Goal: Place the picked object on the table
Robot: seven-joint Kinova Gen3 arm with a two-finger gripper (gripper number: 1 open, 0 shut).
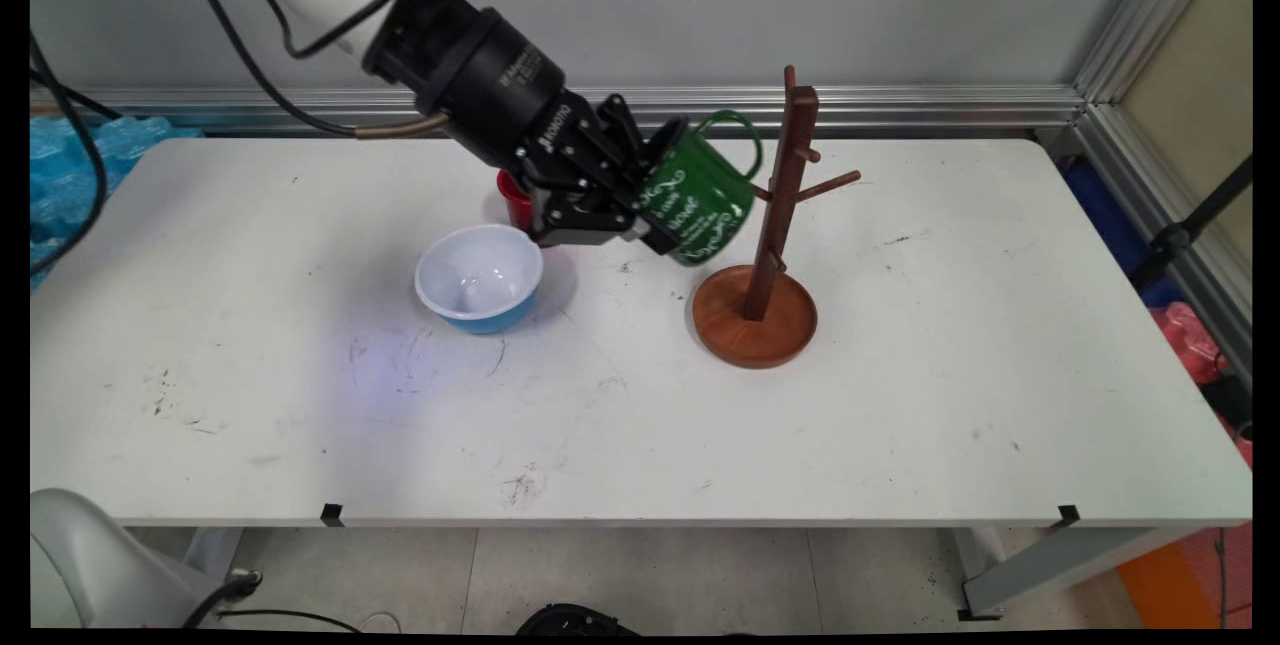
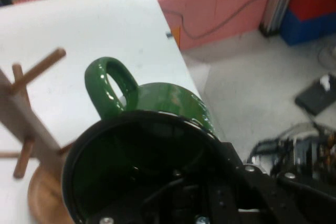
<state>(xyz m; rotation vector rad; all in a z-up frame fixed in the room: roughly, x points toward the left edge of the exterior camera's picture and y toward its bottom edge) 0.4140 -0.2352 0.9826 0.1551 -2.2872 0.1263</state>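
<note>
White laminate covers the long rectangular table (image 1: pixel 900 425), scuffed with dark marks, and it stands against a pale grey wall (image 1: pixel 900 15) with an aluminium rail along its foot; blue plastic wrap (image 1: pixel 70 175) lies bunched past the left end, and grey floor tiles show below the near edge. Above the table's middle, the black two-finger gripper (image 1: pixel 645 195) is clamped on the rim of a glossy green mug with white lettering (image 1: pixel 700 200), held tilted in the air with its loop handle uppermost and pointing toward the dark brown wooden mug tree with a round dished base (image 1: pixel 770 255). Mug and tree stand just beside each other; whether they touch cannot be told. In the hand view the mug's dark mouth (image 2: pixel 142 166) fills the lower frame, and the tree's pegs (image 2: pixel 31 77) rise at the left. A blue bowl with a white inside (image 1: pixel 480 280) rests under the gripper's wrist, and a small red cup (image 1: pixel 513 197) is half hidden behind the gripper.
</note>
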